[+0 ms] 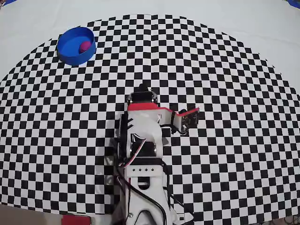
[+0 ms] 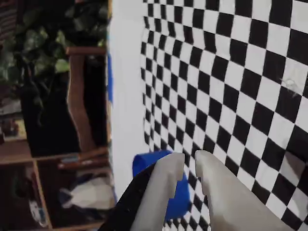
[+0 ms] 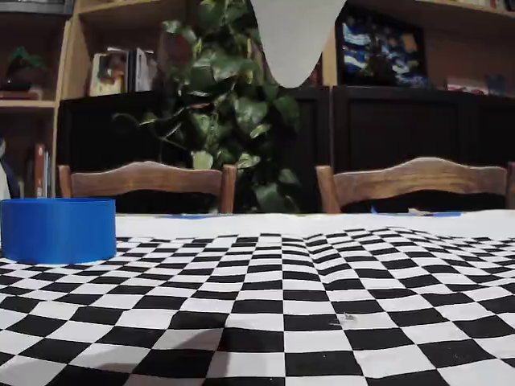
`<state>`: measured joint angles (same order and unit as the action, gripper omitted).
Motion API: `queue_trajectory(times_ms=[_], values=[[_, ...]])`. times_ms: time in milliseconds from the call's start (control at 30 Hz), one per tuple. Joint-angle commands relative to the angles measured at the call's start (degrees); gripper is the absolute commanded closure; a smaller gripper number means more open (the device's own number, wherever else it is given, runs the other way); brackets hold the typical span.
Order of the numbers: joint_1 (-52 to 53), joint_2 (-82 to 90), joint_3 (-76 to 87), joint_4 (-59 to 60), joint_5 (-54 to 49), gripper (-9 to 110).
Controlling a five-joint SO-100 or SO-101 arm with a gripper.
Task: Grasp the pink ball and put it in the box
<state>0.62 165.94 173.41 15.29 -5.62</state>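
Note:
In the overhead view the pink ball (image 1: 85,45) lies inside the round blue box (image 1: 70,55) at the far left of the checkered cloth. The arm (image 1: 140,136) is folded back at the bottom centre, well away from the box. In the wrist view my gripper (image 2: 189,161) points toward the box (image 2: 144,164). Its pale fingers (image 2: 166,183) are nearly together, with a thin gap and nothing between them. The box wall (image 3: 58,231) hides the ball in the fixed view, and the ball is also unseen in the wrist view.
A black-and-white checkered cloth (image 1: 225,93) covers the table. Behind the table's far edge stand two wooden chairs (image 3: 149,181), a leafy plant (image 3: 229,112) and dark shelves. A white pointed part of the arm (image 3: 294,36) hangs at the top of the fixed view.

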Motion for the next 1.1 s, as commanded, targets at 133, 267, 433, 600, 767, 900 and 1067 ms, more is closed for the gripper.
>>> queue_trajectory(times_ms=[133,267,433,600,767,900,1067], values=[[0.0,14.1,4.6,9.3,1.4,101],[-0.1,20.1,4.9,18.1,1.6,101],[-0.3,20.4,4.9,23.1,2.0,101],[-0.3,20.4,4.9,27.4,1.7,101],[-0.1,20.4,4.9,30.4,1.3,101],[0.2,20.4,4.9,30.7,1.3,101],[0.2,20.4,4.9,30.7,1.3,101]])
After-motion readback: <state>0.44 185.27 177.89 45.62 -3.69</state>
